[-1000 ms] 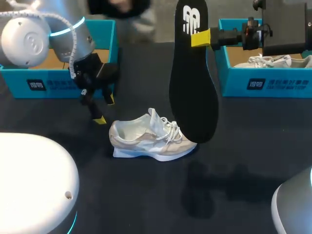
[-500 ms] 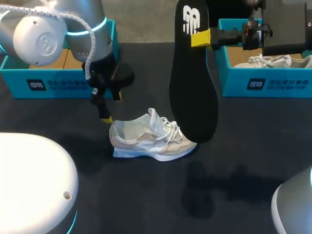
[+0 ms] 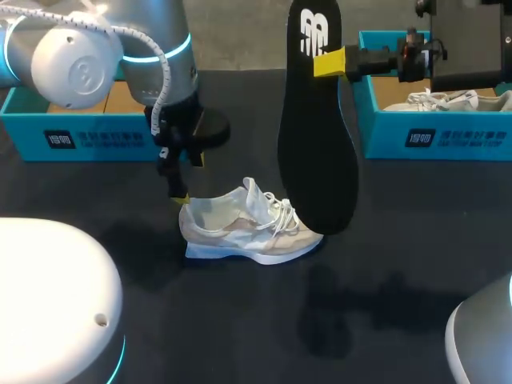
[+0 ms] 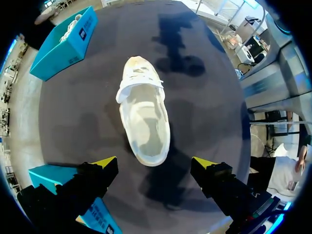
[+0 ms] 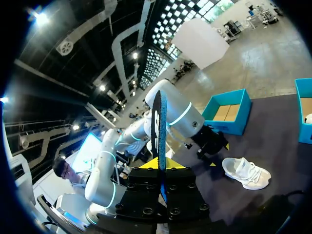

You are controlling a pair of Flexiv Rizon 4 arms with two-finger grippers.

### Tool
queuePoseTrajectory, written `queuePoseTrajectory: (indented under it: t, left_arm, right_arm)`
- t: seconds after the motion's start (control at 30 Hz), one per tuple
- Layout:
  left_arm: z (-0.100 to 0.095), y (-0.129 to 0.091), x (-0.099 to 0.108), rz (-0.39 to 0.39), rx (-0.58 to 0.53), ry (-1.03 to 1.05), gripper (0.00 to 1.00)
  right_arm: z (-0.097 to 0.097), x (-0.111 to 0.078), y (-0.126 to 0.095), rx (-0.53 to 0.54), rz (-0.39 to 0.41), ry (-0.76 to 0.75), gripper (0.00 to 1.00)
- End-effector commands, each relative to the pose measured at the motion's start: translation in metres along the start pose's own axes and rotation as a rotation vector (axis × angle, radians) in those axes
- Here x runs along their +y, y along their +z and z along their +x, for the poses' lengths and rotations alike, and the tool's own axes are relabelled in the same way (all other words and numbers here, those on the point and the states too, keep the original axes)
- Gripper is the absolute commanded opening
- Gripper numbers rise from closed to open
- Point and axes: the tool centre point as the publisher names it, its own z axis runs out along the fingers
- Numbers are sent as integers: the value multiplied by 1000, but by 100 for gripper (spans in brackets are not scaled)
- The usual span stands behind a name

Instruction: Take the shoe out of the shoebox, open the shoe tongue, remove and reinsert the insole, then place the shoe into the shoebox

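A white and beige shoe (image 3: 248,224) lies on its sole on the dark table, toe to the right. My left gripper (image 3: 188,178) hangs open just above and behind its heel. In the left wrist view the shoe (image 4: 144,114) lies ahead of the left gripper (image 4: 155,163), its opening facing up and the heel between the wide-spread fingers without touching them. My right gripper (image 3: 330,62) is shut on a black insole (image 3: 316,136), held upright in the air above the shoe's toe. In the right wrist view the insole (image 5: 160,126) stands edge-on between the fingers of the right gripper (image 5: 161,165).
An open blue shoebox (image 3: 96,132) with a bare cardboard floor stands at the back left, behind my left arm. A second blue shoebox (image 3: 432,136) at the back right holds another white shoe (image 3: 456,100). Bare dark tabletop lies in front of the shoe.
My left arm has shifted slightly to the right and up, its open gripper staying near the shoe's heel. The right arm and insole have stayed still.
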Motion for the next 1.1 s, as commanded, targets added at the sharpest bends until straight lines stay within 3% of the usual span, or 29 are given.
queuePoseTrajectory:
  t: [0.03, 0.33, 1.1]
  left_arm:
    - [0, 1, -1, 0, -1, 1, 100]
    - [-13, 13, -8, 54, 10, 10, 100]
    - [-67, 93, -59, 161, -8, -5, 100]
  right_arm:
    - [0, 1, 3, -2, 0, 1, 0]
    - [0, 1, 3, -2, 0, 1, 0]
    - [0, 1, 3, -2, 0, 1, 0]
